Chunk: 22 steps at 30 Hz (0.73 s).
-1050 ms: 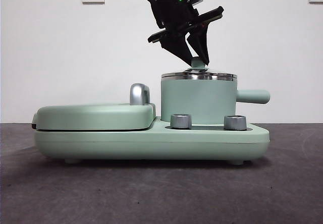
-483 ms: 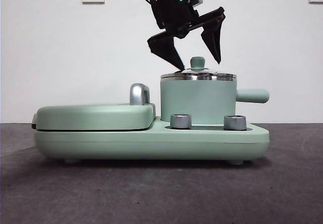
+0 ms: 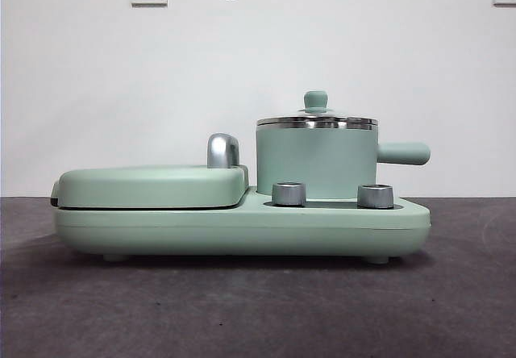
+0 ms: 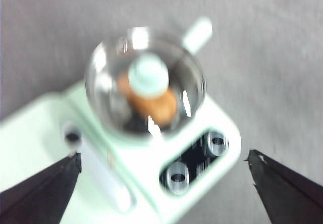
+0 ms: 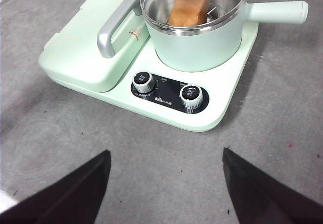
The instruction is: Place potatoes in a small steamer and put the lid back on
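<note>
While lid [image 3: 316, 118] caps steamer [image 3: 316, 160], left claw [image 4: 164, 188] hangs spread, high above.

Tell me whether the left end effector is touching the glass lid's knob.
Apart. In the left wrist view, the left end effector sits open, its jaws wide of the round clear glass lid with its small mint-green knob.

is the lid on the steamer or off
On. The lid sits level on the small steamer rim, bread visible through the glass; neither hand touches it.
</note>
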Each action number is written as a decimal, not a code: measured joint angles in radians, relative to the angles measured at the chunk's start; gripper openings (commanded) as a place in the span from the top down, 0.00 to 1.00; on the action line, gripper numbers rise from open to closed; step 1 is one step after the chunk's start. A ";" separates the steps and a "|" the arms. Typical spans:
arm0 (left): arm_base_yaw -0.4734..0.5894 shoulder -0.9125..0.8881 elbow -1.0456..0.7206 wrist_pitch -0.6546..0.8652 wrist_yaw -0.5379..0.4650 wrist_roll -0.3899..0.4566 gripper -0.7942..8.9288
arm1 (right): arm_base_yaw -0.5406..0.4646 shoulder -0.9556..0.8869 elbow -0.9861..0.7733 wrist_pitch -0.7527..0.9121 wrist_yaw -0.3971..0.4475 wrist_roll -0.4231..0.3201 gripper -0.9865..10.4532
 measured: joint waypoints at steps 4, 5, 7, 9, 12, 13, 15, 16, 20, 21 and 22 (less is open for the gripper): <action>0.000 -0.185 -0.253 -0.011 0.005 0.004 0.37 | 0.000 0.000 0.000 0.000 -0.002 0.000 0.61; 0.000 -0.234 -0.309 -0.001 0.005 0.005 0.37 | 0.000 0.000 0.000 0.000 -0.002 0.000 0.61; 0.000 -0.334 -0.421 0.028 0.005 0.008 0.37 | 0.000 0.000 0.000 0.000 -0.002 0.000 0.61; 0.000 -0.434 -0.534 0.061 0.005 0.007 0.37 | 0.000 0.000 0.000 0.000 -0.002 0.000 0.61; 0.000 -0.577 -0.705 0.159 0.005 -0.004 0.37 | 0.000 0.000 0.000 0.000 -0.002 0.000 0.61; 0.000 -0.620 -0.758 0.193 0.005 -0.012 0.37 | 0.000 0.000 0.000 0.000 -0.002 0.000 0.61; 0.000 -0.720 -0.879 0.269 0.005 -0.038 0.37 | 0.000 0.000 0.000 0.000 -0.002 -0.001 0.61; 0.000 -0.763 -0.929 0.302 0.005 -0.052 0.37 | 0.000 0.000 0.000 0.000 -0.003 -0.001 0.61; -0.002 -0.950 -1.128 0.420 0.005 -0.139 0.37 | 0.000 0.001 0.000 0.000 -0.059 -0.016 0.61; -0.002 -0.990 -1.167 0.430 0.005 -0.165 0.38 | 0.000 0.001 0.000 0.002 -0.084 -0.027 0.61; -0.002 -1.020 -1.195 0.430 0.005 -0.185 0.38 | 0.000 0.001 0.000 0.005 -0.100 -0.035 0.61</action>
